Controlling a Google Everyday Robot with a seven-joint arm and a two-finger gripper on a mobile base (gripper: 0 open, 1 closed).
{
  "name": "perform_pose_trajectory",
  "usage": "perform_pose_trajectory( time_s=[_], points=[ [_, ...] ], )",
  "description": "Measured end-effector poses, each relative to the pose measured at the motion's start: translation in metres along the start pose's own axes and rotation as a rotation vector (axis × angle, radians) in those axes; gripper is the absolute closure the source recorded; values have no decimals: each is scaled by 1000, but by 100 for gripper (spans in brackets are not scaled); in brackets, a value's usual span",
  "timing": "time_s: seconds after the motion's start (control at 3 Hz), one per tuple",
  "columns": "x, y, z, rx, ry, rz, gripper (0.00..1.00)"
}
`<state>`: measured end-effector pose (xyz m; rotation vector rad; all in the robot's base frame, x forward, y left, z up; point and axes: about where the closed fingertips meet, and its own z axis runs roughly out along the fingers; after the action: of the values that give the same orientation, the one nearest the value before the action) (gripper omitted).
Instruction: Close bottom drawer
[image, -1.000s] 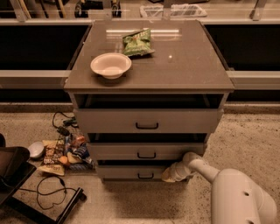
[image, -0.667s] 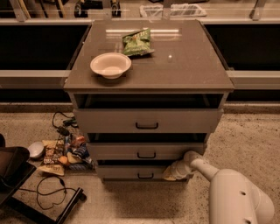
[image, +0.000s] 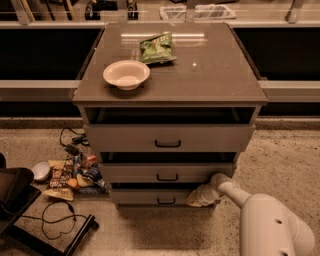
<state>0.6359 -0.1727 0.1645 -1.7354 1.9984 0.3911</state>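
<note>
Pushing straight matters here; the bottom drawer (image: 150, 196), low centre of frame, looks slightly out; the gripper (image: 199, 196) rests against its front's right end, open or closed I cannot tell; press evenly inward, nearer the handle (image: 166, 201), lest it skew.

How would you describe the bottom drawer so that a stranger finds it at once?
Find the grey-beige cabinet with a white bowl on top; it has three drawers stacked in its front. The bottom drawer is the lowest one, nearest the floor. Its front is the shortest and narrowest of the three, and the gripper is at its right end.
</note>
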Motion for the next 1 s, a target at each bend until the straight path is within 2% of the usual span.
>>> perform_pose_trajectory(
  time_s=[0.33,1.0],
  points=[
    [-3,10,2,-24,1,2,100],
    [-6,8,-42,-16,155,-62,100]
  ],
)
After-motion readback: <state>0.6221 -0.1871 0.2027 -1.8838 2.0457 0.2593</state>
